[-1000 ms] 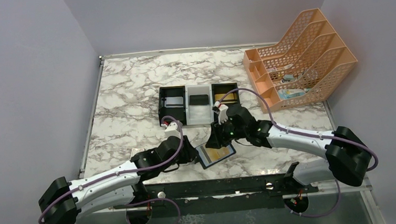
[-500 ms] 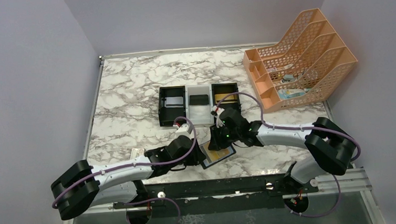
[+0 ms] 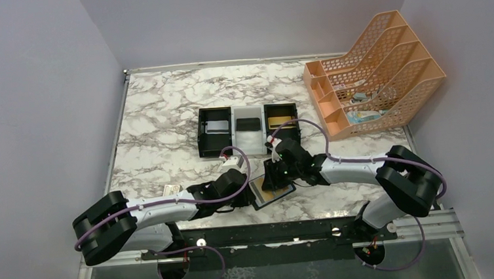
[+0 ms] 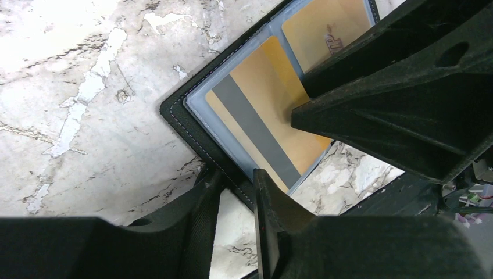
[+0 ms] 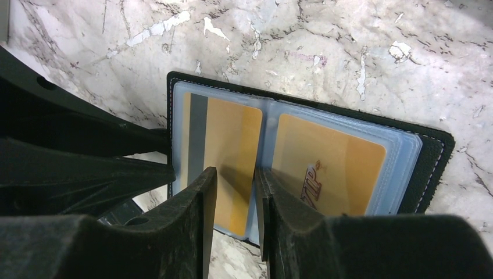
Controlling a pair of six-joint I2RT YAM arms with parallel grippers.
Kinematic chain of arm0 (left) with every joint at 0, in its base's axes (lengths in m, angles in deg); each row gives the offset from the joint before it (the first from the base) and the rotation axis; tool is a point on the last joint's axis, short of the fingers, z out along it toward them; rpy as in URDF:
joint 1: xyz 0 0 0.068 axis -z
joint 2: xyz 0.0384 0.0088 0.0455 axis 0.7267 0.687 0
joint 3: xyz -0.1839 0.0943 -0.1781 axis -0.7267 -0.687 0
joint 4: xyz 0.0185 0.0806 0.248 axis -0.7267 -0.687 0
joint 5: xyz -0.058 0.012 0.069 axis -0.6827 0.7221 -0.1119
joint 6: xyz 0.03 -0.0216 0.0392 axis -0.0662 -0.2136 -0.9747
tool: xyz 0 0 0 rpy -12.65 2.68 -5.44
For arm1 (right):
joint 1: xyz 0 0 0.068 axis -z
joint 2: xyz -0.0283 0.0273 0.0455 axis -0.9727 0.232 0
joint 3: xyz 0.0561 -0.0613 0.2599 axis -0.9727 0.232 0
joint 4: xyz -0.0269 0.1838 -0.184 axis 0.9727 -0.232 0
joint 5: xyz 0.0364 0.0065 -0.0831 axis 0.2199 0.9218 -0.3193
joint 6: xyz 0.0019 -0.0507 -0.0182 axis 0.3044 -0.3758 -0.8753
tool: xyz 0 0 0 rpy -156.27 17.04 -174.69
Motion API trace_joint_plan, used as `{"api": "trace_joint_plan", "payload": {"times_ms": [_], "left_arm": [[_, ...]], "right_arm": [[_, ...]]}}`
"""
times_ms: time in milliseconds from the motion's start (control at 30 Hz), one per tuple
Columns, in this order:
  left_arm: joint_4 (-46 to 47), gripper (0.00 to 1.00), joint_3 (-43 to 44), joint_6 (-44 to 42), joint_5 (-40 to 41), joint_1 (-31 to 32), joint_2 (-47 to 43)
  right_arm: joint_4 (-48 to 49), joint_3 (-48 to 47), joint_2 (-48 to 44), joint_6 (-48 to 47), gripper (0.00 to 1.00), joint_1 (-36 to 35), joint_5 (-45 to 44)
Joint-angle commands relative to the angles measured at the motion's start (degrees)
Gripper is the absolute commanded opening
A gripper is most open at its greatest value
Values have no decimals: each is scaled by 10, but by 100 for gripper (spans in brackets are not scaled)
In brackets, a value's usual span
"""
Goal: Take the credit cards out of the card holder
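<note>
a small flat black bifold card holder point(image 3: 276, 194) lies spread open on the white-and-grey marble table point(image 3: 164, 119), on the near side of the black-white-black three-compartment tray point(image 3: 248, 144), roughly in front of its middle and right bins. its two bluish clear pocket panels face up. one shows a gold-tan card with a dark grey stripe point(image 5: 227, 145), the other a gold-tan card with printed lettering point(image 5: 331, 168); both sit fully inside their pockets.

the left gripper point(image 4: 235, 177) comes in low from the tray's left side. its fingers stand narrow, with the holder's stitched black edge running in between the tips; i can't tell whether they actually bite on it. the right gripper point(image 5: 232, 174) reaches in from the tray's right side, tips down on the pocket over the striped card beside the fold, jaws only a little apart, nothing pinched between them.

in the tray, the left bin holds a silver-grey card point(image 3: 216, 126).
</note>
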Motion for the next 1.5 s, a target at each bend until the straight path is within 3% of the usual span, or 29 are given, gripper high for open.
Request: {"api": "trace_joint_plan", "payload": {"times_ms": [0,233,467,733,1300,1467], "left_arm": [[-28,28,5,-7,20,3,13],[-61,26,18,-20,34,3,28],[-98,24,31,-37,54,3,30],[-120,21,44,-51,66,3,43],[-120,19,31,-50,71,3,18],[-117,27,36,-39,63,3,-18]], "right_arm": [[24,28,-4,10,30,0,22],[91,61,-22,41,21,21,84],[164,98,-44,56,2,54,164],[216,139,-61,71,1,108,229],[175,147,-59,38,1,156,212],[186,154,-52,48,1,159,216]]}}
